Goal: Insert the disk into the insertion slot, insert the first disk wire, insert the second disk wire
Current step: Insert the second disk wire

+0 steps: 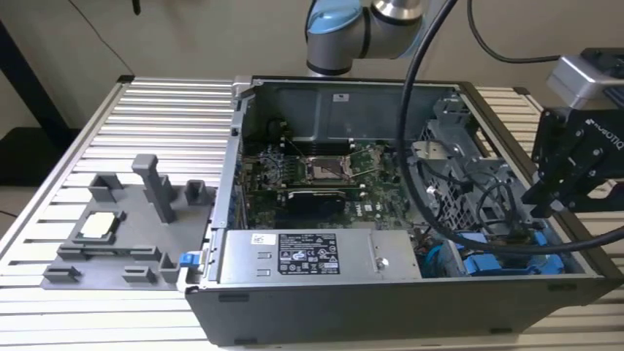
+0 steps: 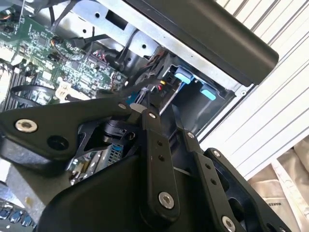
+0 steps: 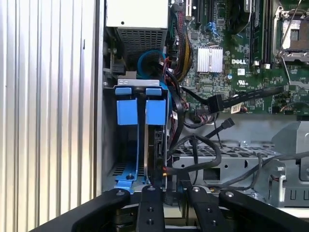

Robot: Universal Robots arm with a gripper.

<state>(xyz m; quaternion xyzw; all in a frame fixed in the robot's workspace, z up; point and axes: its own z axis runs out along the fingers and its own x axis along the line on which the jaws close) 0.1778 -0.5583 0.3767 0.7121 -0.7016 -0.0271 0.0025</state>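
The disk [image 3: 157, 145] sits upright in the insertion slot of the dark drive cage [image 3: 110, 145], its blue front tab [image 3: 155, 112] level with the neighbouring blue carrier [image 3: 124, 112]. My gripper [image 3: 171, 191] hovers over the disk's open end, fingers [image 3: 149, 203] part open and empty near a black wire connector with red and yellow leads [image 3: 166, 170]. The second wrist view shows that connector [image 2: 154, 92] just off the fingertip [image 2: 149, 116]. In the exterior view the gripper [image 1: 534, 208] hangs above the blue carriers [image 1: 502, 262] at the case's right side.
A second black flat wire with a free connector [image 3: 215, 102] lies over the motherboard [image 3: 227, 53]. Loose black cables [image 3: 203, 150] loop beside the cage. The silver power-supply box [image 1: 312, 256] fills the case front. A grey fixture tray [image 1: 117, 234] stands on the slatted table [image 1: 166, 102].
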